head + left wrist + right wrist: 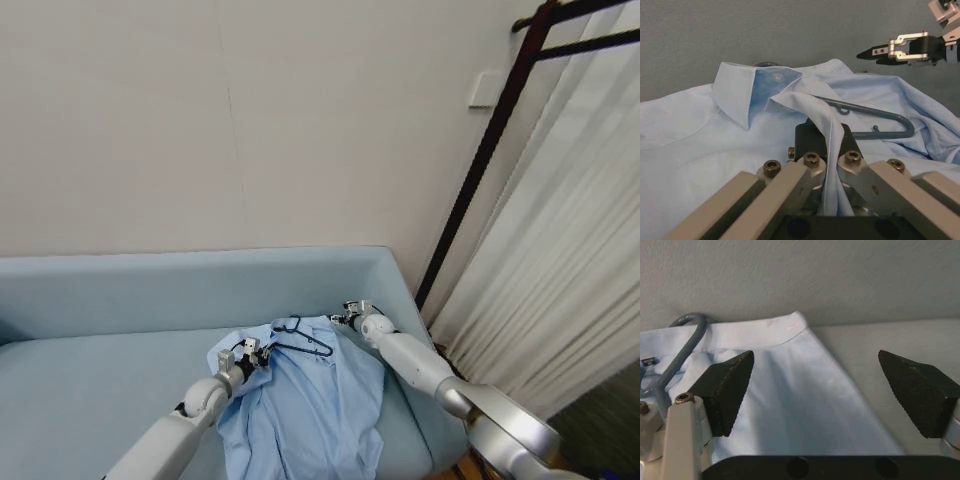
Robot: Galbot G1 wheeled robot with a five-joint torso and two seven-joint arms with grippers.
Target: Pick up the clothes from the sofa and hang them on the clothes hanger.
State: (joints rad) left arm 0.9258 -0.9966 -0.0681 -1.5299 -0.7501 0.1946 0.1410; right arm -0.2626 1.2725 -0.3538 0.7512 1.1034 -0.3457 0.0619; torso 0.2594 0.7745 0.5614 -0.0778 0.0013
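Nearest the robot, on the sofa (100, 385) seat, the left gripper (832, 165) has its fingers pressed together on a raised fold of the shirt (300, 410). The shirt lies spread on the seat towards the sofa's right end, with its collar (747, 90) towards the backrest. The dark hanger (875, 120) lies on it, hook by the backrest. Beyond the hanger, the right gripper (822, 390) hovers over the shirt's far edge, fingers spread wide and holding nothing.

Step in hand, as judged: adjust the shirt over the hanger, without lifting.
- Lower the right gripper until one finger passes each side of the shirt edge.
- Include the hanger wire in the grasp if reachable. The left pinch appears to hold cloth only.
- Close briefly on the edge, with the left gripper already open, then let go so the shirt stays on the seat.

View coverage:
- Left wrist view: confirms cloth between the left fingers and shows the right gripper side-on above the shirt.
- Right wrist view: shows one pad (730, 385) over cloth and the other over bare seat.
- Head view: shows the rack (480, 170) standing past the sofa's right arm, well apart from the shirt.
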